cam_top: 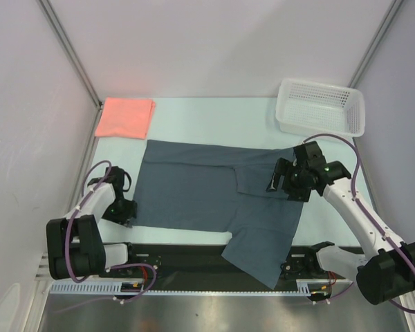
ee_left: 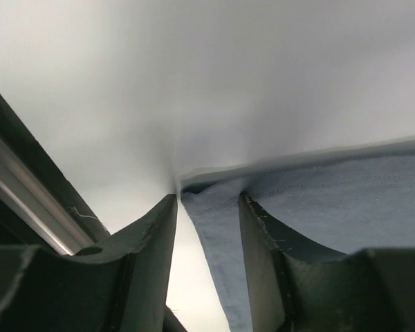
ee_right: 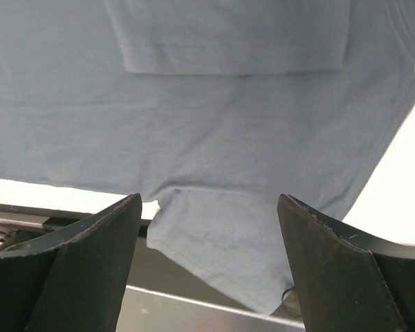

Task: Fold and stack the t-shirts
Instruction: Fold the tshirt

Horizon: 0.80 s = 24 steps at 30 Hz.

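Note:
The slate blue-grey t-shirt (cam_top: 194, 190) lies spread flat on the pale table, with one sleeve (cam_top: 263, 252) hanging over the near edge onto the black rail. The salmon-pink t-shirt (cam_top: 126, 117) rests as a folded rectangle at the far left corner. My left gripper (cam_top: 126, 214) sits low at the blue shirt's near-left corner. In the left wrist view that corner (ee_left: 218, 228) lies between the parted fingers (ee_left: 259, 242), its tip close by the left one, the cloth reaching across to the right one. My right gripper (cam_top: 277, 181) hovers wide open over the shirt's right side (ee_right: 214, 138), holding nothing.
A white mesh basket (cam_top: 321, 107) stands at the far right corner. White walls and metal posts enclose the table on three sides. The black rail and steel ledge (cam_top: 194, 311) run along the near edge between the arm bases.

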### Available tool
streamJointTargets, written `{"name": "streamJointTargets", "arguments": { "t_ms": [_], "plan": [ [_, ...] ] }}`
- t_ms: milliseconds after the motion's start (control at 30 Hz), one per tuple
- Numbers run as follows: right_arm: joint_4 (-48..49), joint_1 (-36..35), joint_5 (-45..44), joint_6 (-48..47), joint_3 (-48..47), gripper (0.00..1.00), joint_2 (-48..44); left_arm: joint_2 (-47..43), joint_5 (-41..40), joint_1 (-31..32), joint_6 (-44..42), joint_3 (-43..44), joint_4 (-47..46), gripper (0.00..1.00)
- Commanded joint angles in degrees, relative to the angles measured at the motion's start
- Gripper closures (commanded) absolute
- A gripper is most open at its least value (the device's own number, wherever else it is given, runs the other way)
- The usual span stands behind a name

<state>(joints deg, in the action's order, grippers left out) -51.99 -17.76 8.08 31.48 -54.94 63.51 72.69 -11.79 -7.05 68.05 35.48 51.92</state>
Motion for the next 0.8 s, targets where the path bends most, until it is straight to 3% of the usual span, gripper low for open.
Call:
{"name": "streamJointTargets", "arguments": {
  "t_ms": [0,67,167,367,600,733,767],
  "plan": [
    [-3.3,0.4,-1.5,4.3,-0.4,0.16,0.8,2.7,0.0,-1.5,0.8,-1.9,-1.2,0.54],
    [-6.8,0.8,-1.3,7.2,-0.4,0.17,2.4,3.4,-0.3,-1.6,0.5,-2.0,-1.8,0.56],
    [-8.0,0.6,0.3,10.4,4.1,0.27,-0.5,3.8,-1.4,-1.8,0.0,-1.2,-2.4,0.72],
    [-14.4,-1.5,-1.5,15.4,10.5,0.39,-5.0,2.7,-3.6,-2.2,-0.4,1.3,-0.3,0.88],
    [-10.7,-7.5,-0.5,22.3,21.1,0.48,-6.9,-1.8,-1.2,-2.3,0.8,-2.3,-2.2,0.89],
    [-10.0,-13.2,-4.7,26.8,22.1,0.47,-5.8,-2.5,-0.1,-2.2,0.4,-2.4,-2.0,0.9],
    [-9.5,-13.4,-5.3,27.8,22.2,0.42,-5.5,-2.5,-0.2,-2.3,0.0,-2.4,-1.8,0.91]
  ]
}}
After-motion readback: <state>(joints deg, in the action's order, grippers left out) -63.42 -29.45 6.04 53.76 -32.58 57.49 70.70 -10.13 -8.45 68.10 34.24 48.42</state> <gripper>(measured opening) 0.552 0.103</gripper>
